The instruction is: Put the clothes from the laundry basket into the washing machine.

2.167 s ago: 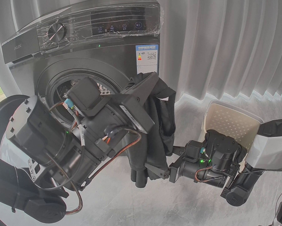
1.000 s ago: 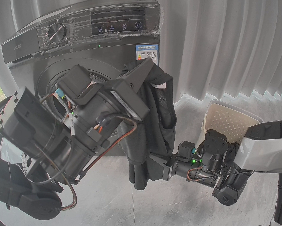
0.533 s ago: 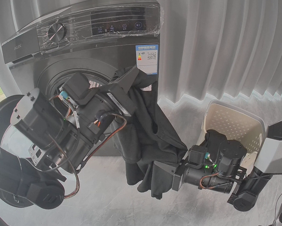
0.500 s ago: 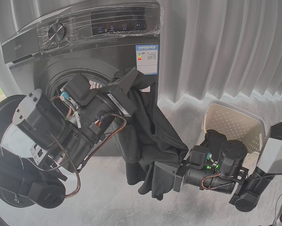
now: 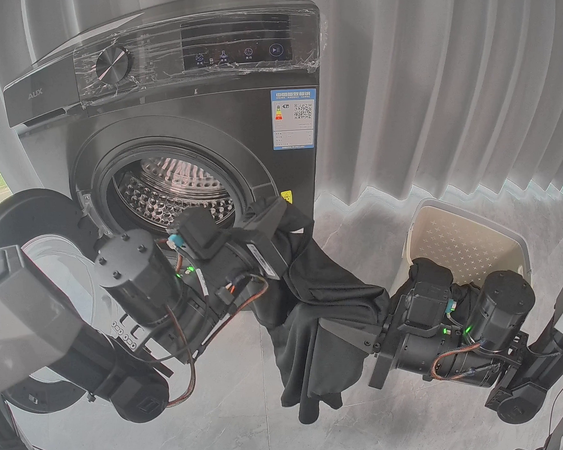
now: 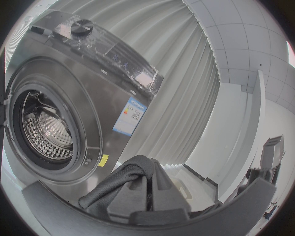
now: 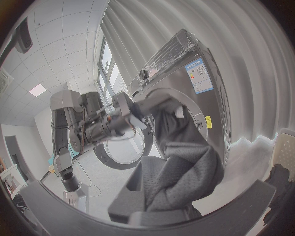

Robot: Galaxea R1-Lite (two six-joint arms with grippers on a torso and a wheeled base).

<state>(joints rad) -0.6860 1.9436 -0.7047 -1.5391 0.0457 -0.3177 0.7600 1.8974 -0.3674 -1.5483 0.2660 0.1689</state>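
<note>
Grey floor (image 5: 229, 425), black garment (image 5: 323, 295) lowered, drum (image 5: 167, 185) unblocked

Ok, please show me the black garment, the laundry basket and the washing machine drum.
black garment (image 5: 326, 292), head view, on the stretched middle part.
laundry basket (image 5: 464, 241), head view, on its bare inner wall.
washing machine drum (image 5: 167, 191), head view, on the perforated metal inside.
</note>
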